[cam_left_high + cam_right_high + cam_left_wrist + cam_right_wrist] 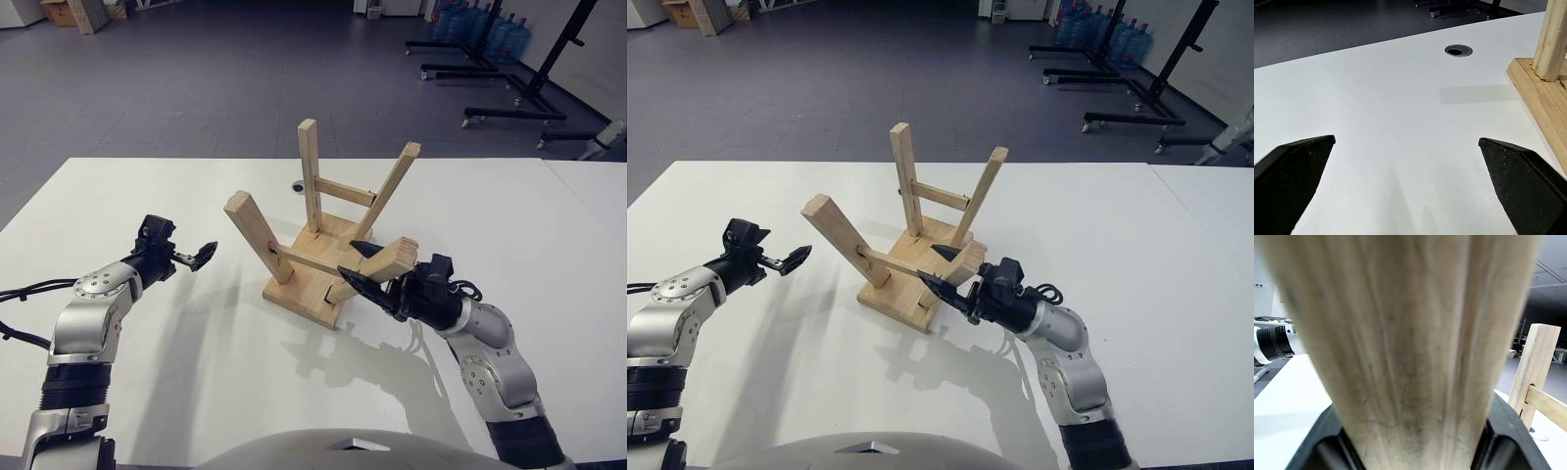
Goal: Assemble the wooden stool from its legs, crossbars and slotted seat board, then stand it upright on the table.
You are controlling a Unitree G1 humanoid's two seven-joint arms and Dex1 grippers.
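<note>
Holding: my right pincer (348,258) is clamped across the near-right leg (394,259), one finger on each side of it; nothing else is in that grip
Stool: the stool (921,245) sits upside down near the middle of the table (147,196); its board (312,297) lies flat on the tabletop and all four legs point upward, splayed outward
Leg axis: the long axis of the near-right leg rises from the board's near-right corner and leans out toward my right wrist; my fingers cross that axis, they do not run along it
Crossbar: the near crossbar (309,262) runs from the near-left leg (257,235) toward the gripped one; I cannot tell whether its end is fully home
Left pincer: my left pincer (203,257) hangs just above the table with its fingers spread wide and empty; the stool lies to its right, well apart
Nearer arm: the right, already touching the stool
Judgement: any push to seat the leg should go down along its axis into the board; turning the stool upright would likely want the left pincer on the near-left leg first
</note>
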